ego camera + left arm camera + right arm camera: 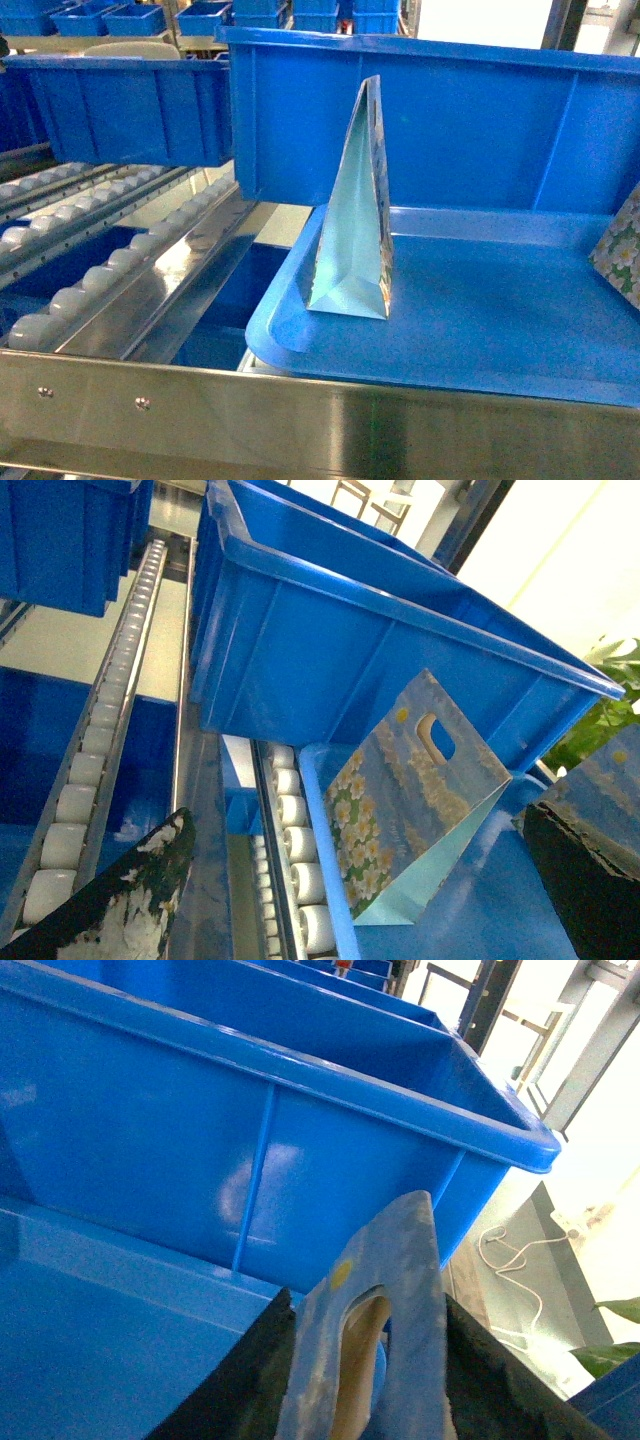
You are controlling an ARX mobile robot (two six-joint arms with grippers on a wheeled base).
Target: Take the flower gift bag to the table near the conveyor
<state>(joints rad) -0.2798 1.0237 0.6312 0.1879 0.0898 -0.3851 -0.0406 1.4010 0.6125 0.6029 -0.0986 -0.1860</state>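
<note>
A flower gift bag (352,225) stands upright and edge-on on the blue tray (480,330); its daisy-printed face (415,785) shows in the left wrist view. My left gripper (350,825) is open wide, with the worn fingers (120,900) short of that bag and touching nothing. A second flowered bag (622,245) shows at the right edge of the head view. My right gripper (365,1305) is shut on that bag's top (400,1260), beside its handle hole. The conveyor (90,270) runs along the left. The table is out of view. Neither gripper appears in the head view.
A large blue bin (430,110) stands right behind the tray, with another (110,105) over the conveyor and more on shelves at the back. A steel rail (300,420) crosses the front. A second roller row (295,870) runs along the tray's left rim.
</note>
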